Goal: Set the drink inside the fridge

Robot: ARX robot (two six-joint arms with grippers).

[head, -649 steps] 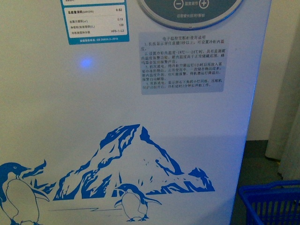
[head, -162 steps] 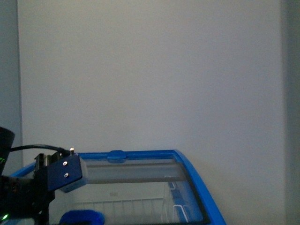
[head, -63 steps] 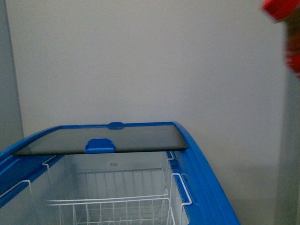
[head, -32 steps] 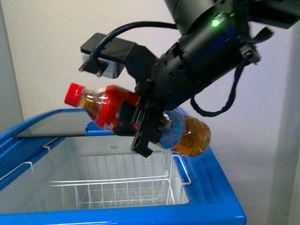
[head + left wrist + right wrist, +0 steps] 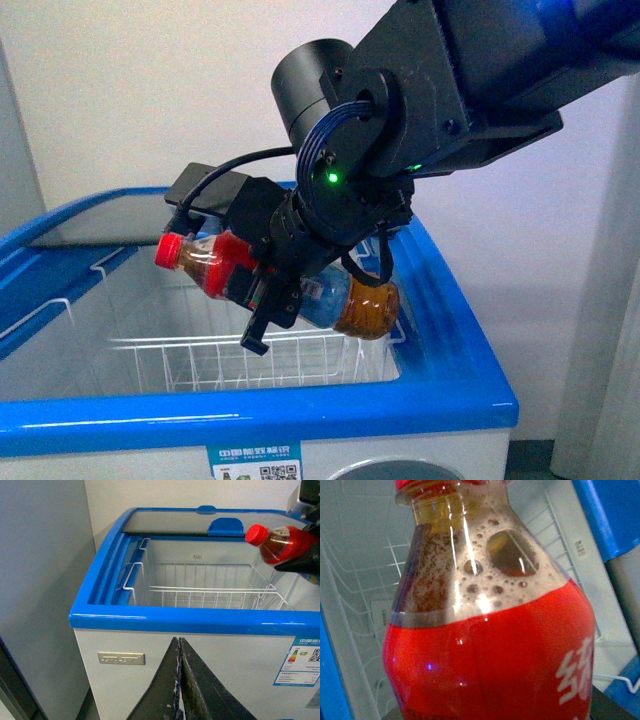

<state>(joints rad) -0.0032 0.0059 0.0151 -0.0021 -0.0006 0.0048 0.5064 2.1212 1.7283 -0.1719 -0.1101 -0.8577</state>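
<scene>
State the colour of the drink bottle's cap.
Red: the small round cap, clearest in the left wrist view.

- The right arm's black gripper [image 5: 278,288] is clamped round the middle of a drink bottle [image 5: 358,306], holding it above the open chest freezer [image 5: 250,410].
- The bottle lies almost level, its red cap [image 5: 170,250] pointing left. It has amber liquid and a red and blue label.
- A green light [image 5: 331,178] glows on the arm's wrist, and a black cable [image 5: 235,162] runs to a small box just above the cap.
- Inside the freezer are white wire baskets [image 5: 200,365].
- The dark glass lid [image 5: 90,225] sits across the back.
- A sticker with a QR code [image 5: 255,461] is on the white front, just beneath the blue rim.
</scene>
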